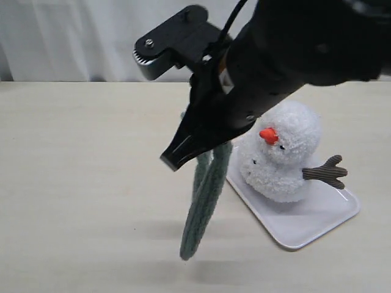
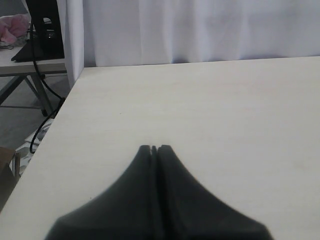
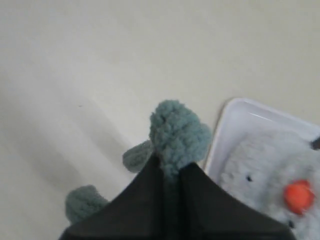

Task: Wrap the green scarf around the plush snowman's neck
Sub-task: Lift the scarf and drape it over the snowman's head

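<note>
My right gripper (image 1: 182, 156) hangs above the table, shut on the green scarf (image 1: 204, 201). The scarf is folded at the grip, and both halves dangle down to just above the tabletop. In the right wrist view a fuzzy tuft of the scarf (image 3: 177, 132) bulges past the right gripper (image 3: 170, 167). The plush snowman (image 1: 284, 162) sits upright on a white tray (image 1: 305, 223) just right of the hanging scarf. Its orange nose points toward the scarf and its neck (image 1: 300, 156) is bare. My left gripper (image 2: 154, 148) is shut on nothing over bare table and does not show in the exterior view.
The snowman's brown twig arm (image 1: 327, 172) sticks out to the right over the tray. The tray's rim (image 3: 235, 120) lies close beside the scarf. A white curtain backs the table, whose edge (image 2: 60, 115) shows in the left wrist view with a stand and cables beyond.
</note>
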